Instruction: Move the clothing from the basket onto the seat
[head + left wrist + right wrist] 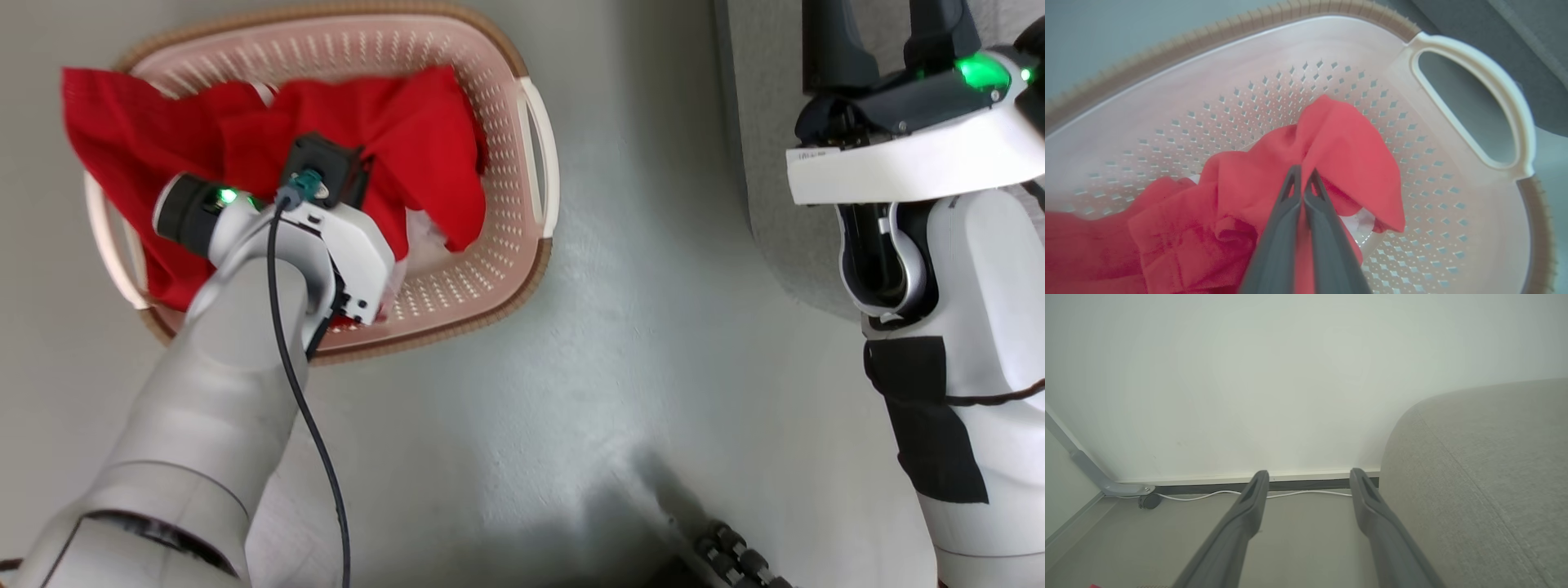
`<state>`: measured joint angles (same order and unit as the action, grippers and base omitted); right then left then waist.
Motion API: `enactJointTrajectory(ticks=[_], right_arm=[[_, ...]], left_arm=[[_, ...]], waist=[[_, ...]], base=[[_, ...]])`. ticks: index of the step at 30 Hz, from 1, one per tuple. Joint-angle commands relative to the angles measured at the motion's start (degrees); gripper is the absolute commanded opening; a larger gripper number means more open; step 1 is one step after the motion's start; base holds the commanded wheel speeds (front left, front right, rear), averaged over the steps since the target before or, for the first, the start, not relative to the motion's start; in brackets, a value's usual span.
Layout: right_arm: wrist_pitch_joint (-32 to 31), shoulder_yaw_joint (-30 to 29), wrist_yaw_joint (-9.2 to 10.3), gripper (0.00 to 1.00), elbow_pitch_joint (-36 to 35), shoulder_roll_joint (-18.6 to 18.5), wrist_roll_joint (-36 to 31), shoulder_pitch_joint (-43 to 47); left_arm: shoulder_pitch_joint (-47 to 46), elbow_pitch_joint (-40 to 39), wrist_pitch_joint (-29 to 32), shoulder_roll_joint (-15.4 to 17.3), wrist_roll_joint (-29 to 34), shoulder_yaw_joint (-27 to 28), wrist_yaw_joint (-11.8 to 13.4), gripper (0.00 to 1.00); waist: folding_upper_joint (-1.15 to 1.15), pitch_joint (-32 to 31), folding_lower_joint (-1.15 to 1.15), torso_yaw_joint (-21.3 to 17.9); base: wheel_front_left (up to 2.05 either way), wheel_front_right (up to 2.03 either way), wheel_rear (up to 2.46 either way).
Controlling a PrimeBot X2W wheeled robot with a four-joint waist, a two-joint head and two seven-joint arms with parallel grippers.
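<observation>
The basket point(506, 269) stands on the floor at the upper left of the head view, cream with a brown rim. Red clothing point(424, 139) lies in it and one part hangs over its left rim. My left wrist point(326, 204) reaches down into the basket and covers the fingers. In the left wrist view my left gripper point(1302, 175) is shut, its tips pinching a bunched fold of the clothing point(1347, 151) above the perforated basket wall point(1249, 102). My right gripper point(1309, 477) stands open with nothing in it, beside the grey seat point(1486, 477).
The seat point(759, 147) lies right of the basket, across a strip of bare floor point(637, 327). A white basket handle point(1515, 110) faces it. Ahead of the right gripper are a pale wall point(1290, 375), a dark baseboard and a white cable point(1208, 495).
</observation>
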<state>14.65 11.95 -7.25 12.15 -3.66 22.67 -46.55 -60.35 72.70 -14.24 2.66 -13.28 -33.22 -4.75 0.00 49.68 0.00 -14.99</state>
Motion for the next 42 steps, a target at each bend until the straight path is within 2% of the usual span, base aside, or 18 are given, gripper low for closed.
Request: enactJointTrajectory(ticks=[1, 14, 24, 42], right_arm=[[0.35, 0.31, -0.24, 1.0, -0.81, -0.15, 0.16, 2.88], [0.35, 0.7, -0.24, 1.0, 2.8, -1.91, 0.13, 8.15], [0.35, 1.51, -0.24, 1.0, 5.73, -4.22, -0.69, 13.33], [0.35, 0.69, -0.24, 1.0, 10.44, -3.78, -1.62, 24.1]], left_arm=[[2.21, -1.97, -0.7, 0.51, -0.59, 0.74, -0.2, 0.0], [15.25, -18.42, -0.74, 0.24, -3.12, 4.23, 0.4, 0.0], [23.36, -26.75, -0.75, 0.22, -3.39, 7.01, 0.0, 0.0], [31.79, -40.45, -0.75, 0.22, -2.69, 10.96, -1.04, 0.0]], waist=[[0.0, -2.87, 0.0, 1.12], [0.0, -16.24, 0.0, 4.27], [0.0, -27.03, 0.0, 8.58], [0.0, -42.78, 0.0, 13.8]], base=[[0.0, 0.0, 0.0], [0.0, 0.0, 0.0], [0.0, 0.0, 0.0], [0.0, 0.0, 0.0]])
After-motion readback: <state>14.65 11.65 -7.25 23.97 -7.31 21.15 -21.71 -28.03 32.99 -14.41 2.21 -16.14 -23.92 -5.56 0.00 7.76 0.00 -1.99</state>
